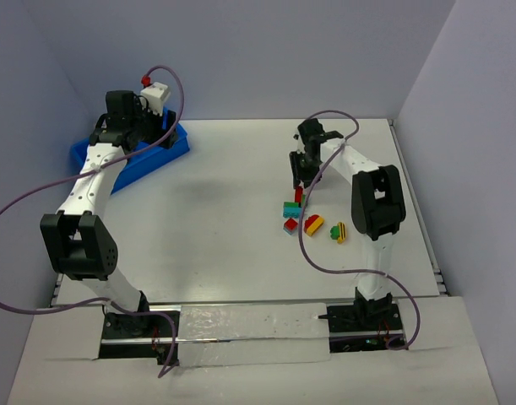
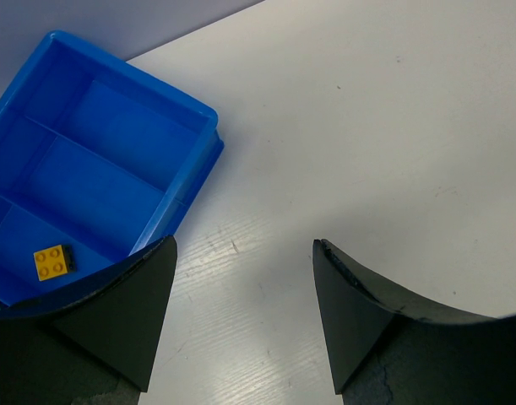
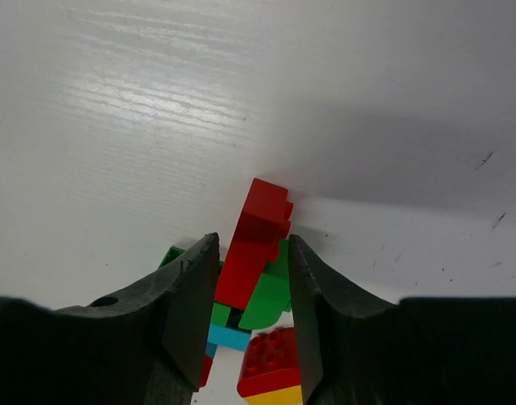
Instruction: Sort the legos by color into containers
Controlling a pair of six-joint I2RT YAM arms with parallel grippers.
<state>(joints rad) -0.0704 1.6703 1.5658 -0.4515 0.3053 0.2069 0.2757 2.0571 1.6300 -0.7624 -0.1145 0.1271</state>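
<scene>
No writing, label, brand mark, number or sign can be read in any of the three views.
</scene>
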